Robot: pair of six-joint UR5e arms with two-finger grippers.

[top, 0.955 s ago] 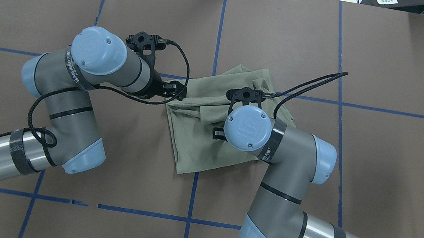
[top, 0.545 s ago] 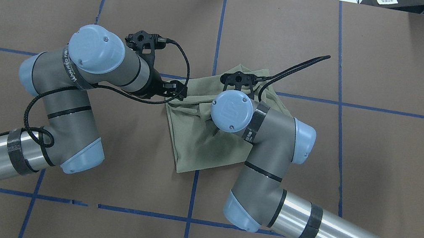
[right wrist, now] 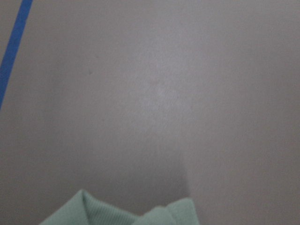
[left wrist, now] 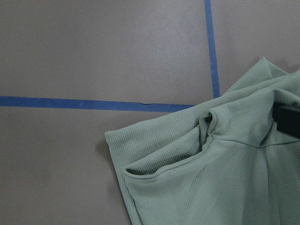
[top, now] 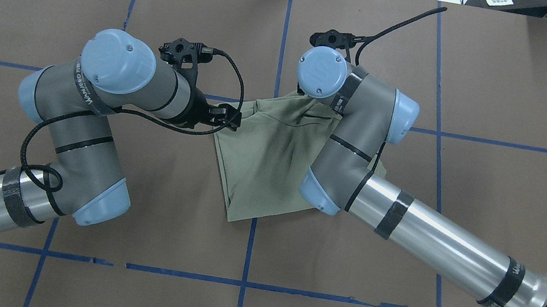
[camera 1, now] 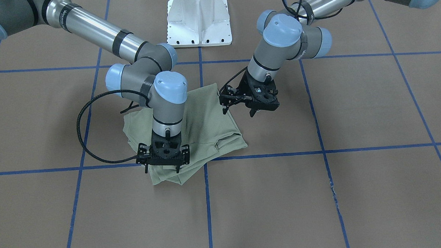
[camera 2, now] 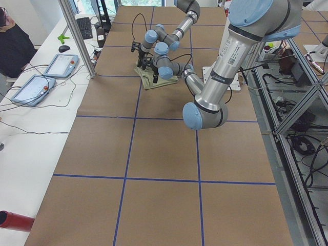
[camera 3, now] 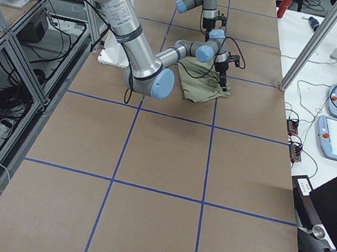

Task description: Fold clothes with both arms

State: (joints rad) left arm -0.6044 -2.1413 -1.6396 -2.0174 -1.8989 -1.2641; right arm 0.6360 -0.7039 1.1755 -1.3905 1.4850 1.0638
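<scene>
The pale sage-green shirt (camera 1: pixel 205 121) lies partly folded mid-table and also shows in the overhead view (top: pixel 265 169). My right gripper (camera 1: pixel 162 170) slants down over the shirt's far edge and is wide open. A blurred tip of cloth (right wrist: pixel 154 215) shows at the bottom of the right wrist view. In the overhead view the right gripper is hidden under its wrist (top: pixel 322 73). My left gripper (camera 1: pixel 225 103) sits at the shirt's left edge (top: pixel 232 117) and is wide open. The left wrist view shows the shirt's corner (left wrist: pixel 211 178).
The brown paper table top (top: pixel 511 76) has a grid of blue tape lines. The white pedestal base (camera 1: pixel 198 22) stands at the robot's side. Operator consoles (camera 2: pixel 61 64) lie on a side bench beyond the table's far edge.
My right arm has swung from the shirt's middle toward the far edge, drawing a fold of fabric with it. The left gripper has stayed at the shirt's left edge.
</scene>
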